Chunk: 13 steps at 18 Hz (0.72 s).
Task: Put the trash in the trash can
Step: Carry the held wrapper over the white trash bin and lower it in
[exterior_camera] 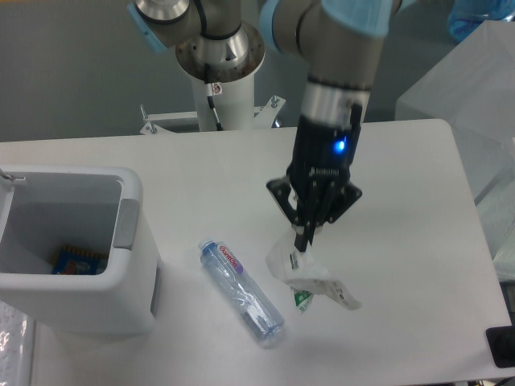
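At the left edge of the table (402, 161) stands the trash can (129, 265), a white boxy bin with a grey panel on its right wall. Its mouth is open to us, and something blue and orange (79, 260) lies on its bottom (we cannot tell what it is). Just beside the bin, toward the front edge, the crushed water bottle (241, 291) lies flat and slanted, with its blue cap toward the bin.

To the right of the bottle hangs the crumpled wrapper (310, 277), clear with green print. The gripper (304, 239) is closed narrow on its upper end, so the wrapper is pinched and carried. We judge that it is lifted, and its lower tail hangs well clear of the table.

The step in hand is, in our opinion, to carry this wrapper to the bin. To do it well, we would raise it first, until the hanging tail is clearly higher than the thick rim, and then travel left above the bottle and not through it. The grasp takes only a small part of a loose film, so a slow and smooth path is safer. We would open the fingers only when the whole wrapper is over the middle of the mouth.

Some things stay unclear. The fingertips are hidden inside the folds, so we cannot see how much of the film they hold. The left side of the bin is cut off by the picture edge, and the front part of its bottom is hidden by its own wall.
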### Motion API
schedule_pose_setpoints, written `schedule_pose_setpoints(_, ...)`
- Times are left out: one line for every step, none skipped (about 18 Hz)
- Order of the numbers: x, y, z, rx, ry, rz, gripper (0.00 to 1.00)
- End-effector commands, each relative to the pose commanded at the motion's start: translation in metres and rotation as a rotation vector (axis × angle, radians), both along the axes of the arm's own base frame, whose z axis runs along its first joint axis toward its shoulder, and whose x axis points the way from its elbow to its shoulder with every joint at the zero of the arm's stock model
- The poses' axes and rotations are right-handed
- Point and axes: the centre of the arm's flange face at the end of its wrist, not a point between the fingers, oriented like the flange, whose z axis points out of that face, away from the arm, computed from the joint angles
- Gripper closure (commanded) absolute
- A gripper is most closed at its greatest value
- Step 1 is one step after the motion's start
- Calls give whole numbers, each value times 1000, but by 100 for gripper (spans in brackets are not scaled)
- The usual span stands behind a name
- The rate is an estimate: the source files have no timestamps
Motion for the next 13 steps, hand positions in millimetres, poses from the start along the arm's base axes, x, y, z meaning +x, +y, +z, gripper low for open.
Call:
schedule_pose_setpoints(13, -2, 12, 15, 14, -13, 100)
schedule_pose_setpoints(25, 0, 18, 22, 22, -30, 100)
schedule_pose_setpoints(42, 8, 23, 28, 30, -57, 100)
schedule_pose_setpoints(57, 12, 28, 32, 40, -81, 100)
schedule_pose_setpoints(68, 14, 33, 36, 48, -98, 100)
schedule_pose_setpoints(78, 17, 34, 37, 55, -118, 100)
schedule_pose_setpoints(88, 21, 32, 36, 55, -138, 100)
schedule_pose_setpoints(101, 29, 29, 33, 53, -166, 100)
schedule_pose_setpoints(115, 37, 25, 27, 62, -204, 100)
schedule_pose_setpoints(126, 43, 20, 18, 83, -246, 100)
schedule_pose_setpoints(133, 46, 18, 11, 104, -277, 100)
schedule_pose_setpoints(140, 48, 18, 8, 118, -296, 100)
schedule_pose_setpoints(147, 51, 13, 0, 122, -316, 100)
